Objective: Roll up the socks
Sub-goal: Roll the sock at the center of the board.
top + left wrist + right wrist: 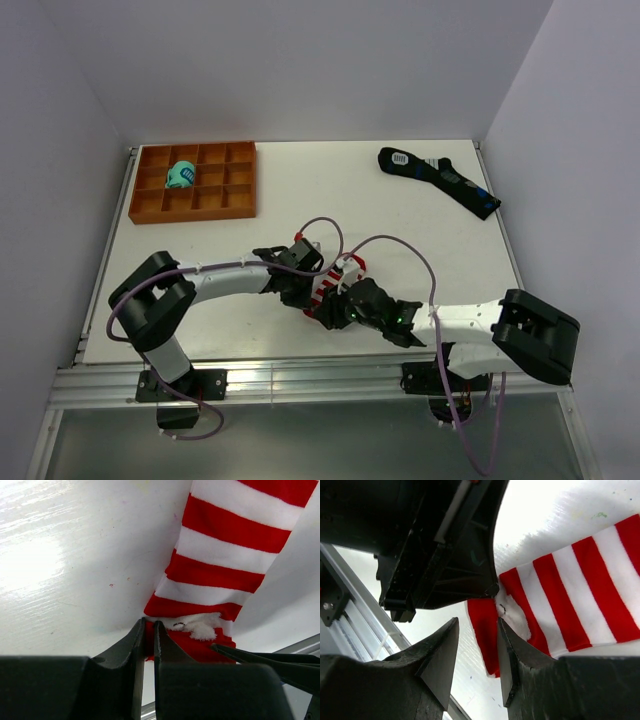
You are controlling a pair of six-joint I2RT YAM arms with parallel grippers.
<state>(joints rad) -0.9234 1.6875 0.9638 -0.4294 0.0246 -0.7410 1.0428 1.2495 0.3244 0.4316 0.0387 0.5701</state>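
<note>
The red-and-white striped socks lie flat on the white table between my two arms, near the front edge. My left gripper is shut on the edge of the red cuff, with red fabric pinched between its fingers. The striped leg runs away from it up and to the right. My right gripper is open, and the red cuff end lies between its spread fingers without being pinched. The left gripper's black body sits just above that cuff in the right wrist view.
An orange compartment tray stands at the back left with a teal sock bundle in one cell. A long black sock lies at the back right. The table's metal front rail runs close below both grippers.
</note>
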